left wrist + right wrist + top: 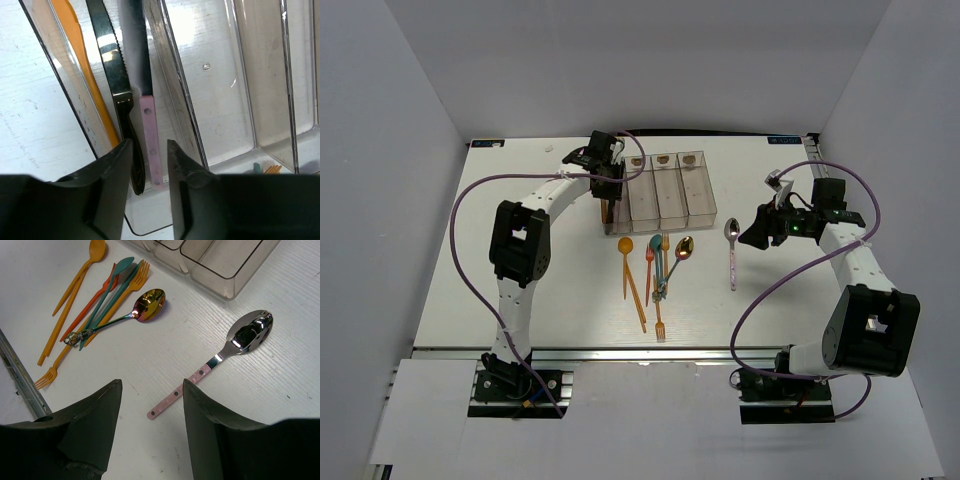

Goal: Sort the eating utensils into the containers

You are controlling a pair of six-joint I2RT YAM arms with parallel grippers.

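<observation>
The containers (672,190) are clear bins joined in a row at mid-table. My left gripper (608,192) hangs over the near end of the leftmost bin (170,75). In that bin lie an orange knife (80,50), a black knife (112,65) and a pink-handled knife (150,130). The left gripper (149,150) is open, and the pink handle rests loose in the bin below the gap. My right gripper (151,382) stands open above the table. A pink-handled silver spoon (250,332) lies flat there, its handle end just beyond the fingertips.
A loose pile of utensils (655,265) lies in front of the bins: an orange spoon (95,247), an orange fork (137,275), teal and red pieces, and an iridescent spoon (150,302). The table's metal front rail (20,385) runs close to the pile.
</observation>
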